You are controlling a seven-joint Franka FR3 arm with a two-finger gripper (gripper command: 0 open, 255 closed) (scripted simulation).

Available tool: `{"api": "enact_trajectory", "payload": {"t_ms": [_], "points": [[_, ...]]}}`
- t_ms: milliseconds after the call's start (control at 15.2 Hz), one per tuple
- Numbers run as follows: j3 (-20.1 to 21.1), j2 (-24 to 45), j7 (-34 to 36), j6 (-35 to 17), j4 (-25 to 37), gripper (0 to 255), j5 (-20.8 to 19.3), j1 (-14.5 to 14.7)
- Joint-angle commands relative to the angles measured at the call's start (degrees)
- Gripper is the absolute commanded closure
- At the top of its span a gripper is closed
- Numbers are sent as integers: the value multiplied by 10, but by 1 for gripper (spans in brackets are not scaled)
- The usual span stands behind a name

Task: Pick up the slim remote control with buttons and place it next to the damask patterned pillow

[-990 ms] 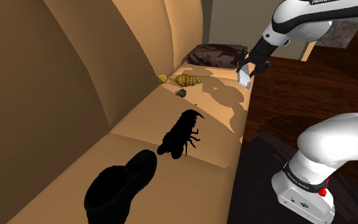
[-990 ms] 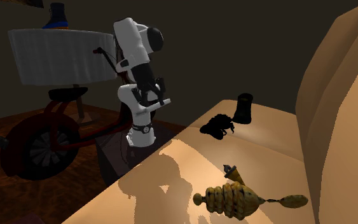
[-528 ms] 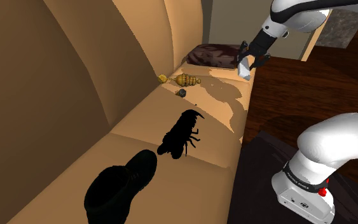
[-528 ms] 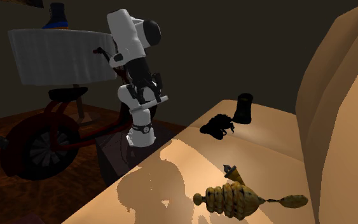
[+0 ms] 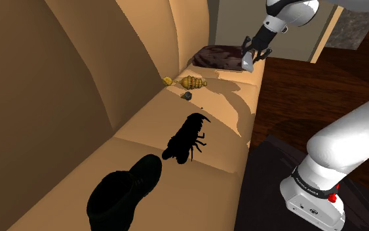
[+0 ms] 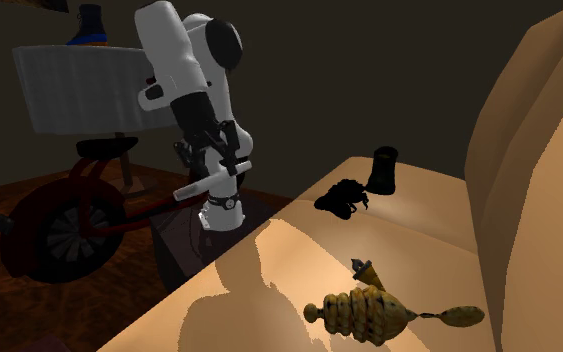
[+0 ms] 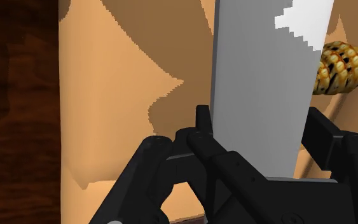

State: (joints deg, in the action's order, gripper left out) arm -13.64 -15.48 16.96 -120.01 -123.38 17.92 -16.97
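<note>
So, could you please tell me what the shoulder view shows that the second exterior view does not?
Shoulder view adds the dark pillow at the sofa's far end. Second exterior view adds a red bike and a blue boot atop a white object. Both share the gripper clasping the grey remote, plus the golden ornament, black beetle and black boot on the sofa.

Pillow (image 5: 219,56) at sofa (image 5: 143,131) far end; remote (image 5: 248,63) above seat edge beside pillow; ornament (image 5: 193,82) before pillow; boot (image 5: 124,190) at near end.
</note>
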Motion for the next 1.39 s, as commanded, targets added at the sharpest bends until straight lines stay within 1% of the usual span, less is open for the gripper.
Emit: {"api": "enact_trajectory", "payload": {"t_ms": [0, 264, 528, 792, 990, 1056, 1320], "points": [[-12, 47, -16, 9, 50, 255, 11, 1], [-32, 140, -46, 35, 155, 255, 39, -5], [-44, 238, -69, 72, 275, 255, 71, -22], [-48, 345, -80, 123, 419, 255, 102, -52], [-44, 438, -77, 174, 557, 255, 124, -85], [-43, 448, -76, 179, 573, 255, 126, -90], [-42, 443, -88, 149, 535, 255, 127, -85]]}}
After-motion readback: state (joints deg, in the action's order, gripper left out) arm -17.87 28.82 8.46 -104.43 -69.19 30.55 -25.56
